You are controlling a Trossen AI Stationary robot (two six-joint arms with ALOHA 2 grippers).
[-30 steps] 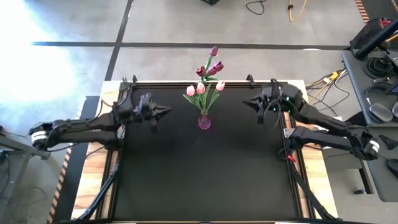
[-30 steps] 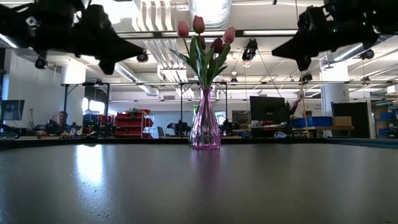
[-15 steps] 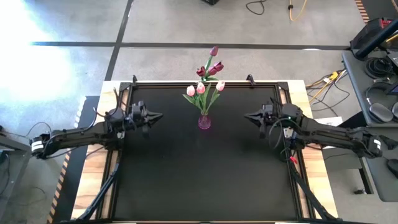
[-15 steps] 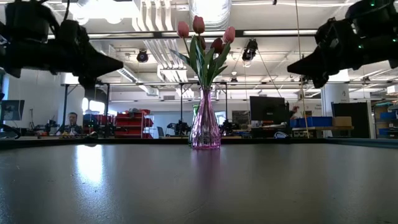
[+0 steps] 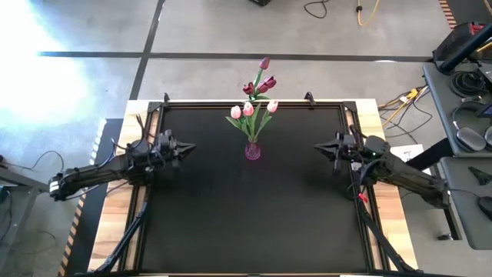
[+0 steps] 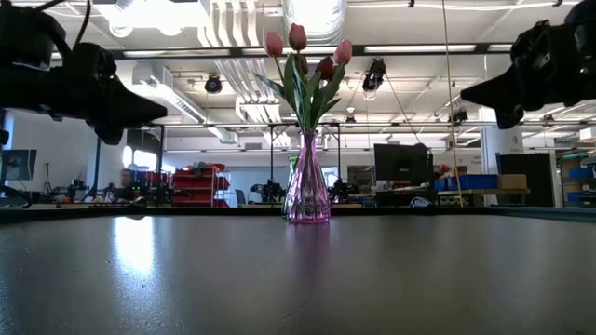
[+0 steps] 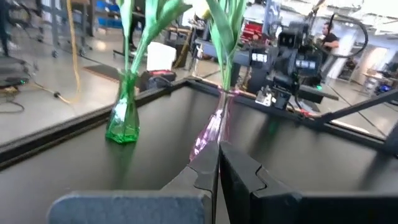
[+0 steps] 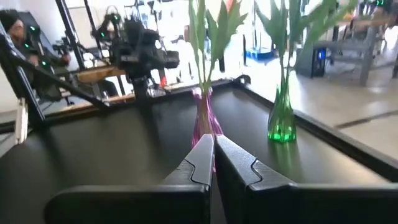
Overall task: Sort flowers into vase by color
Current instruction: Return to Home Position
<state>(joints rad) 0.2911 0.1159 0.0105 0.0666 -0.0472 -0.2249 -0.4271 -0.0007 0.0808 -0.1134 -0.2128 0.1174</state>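
A pink glass vase (image 5: 252, 150) stands on its base at the table's far middle and holds light pink tulips (image 5: 249, 110). Behind it, dark maroon tulips (image 5: 261, 82) rise from a green vase (image 7: 122, 121) at the far edge; both vases also show in the right wrist view, pink vase (image 8: 203, 127) and green vase (image 8: 281, 127). My left gripper (image 5: 192, 145) hovers shut, level, left of the pink vase, pointing at it. My right gripper (image 5: 317, 146) hovers shut, level, to its right. Both hold nothing, as seen at the left gripper (image 7: 217, 146) and right gripper (image 8: 213, 138).
The black tabletop (image 5: 254, 215) spreads wide between and in front of the arms. A metal frame rail (image 5: 146, 208) runs along each side on wooden borders. In the room beyond, a person (image 6: 124, 181) sits at a desk.
Both arms have drawn back from the vases and sunk lower. My left gripper went toward the table's left edge and a little nearer, my right gripper toward the right edge and a little nearer. Both stayed shut and level. The vases and flowers kept still.
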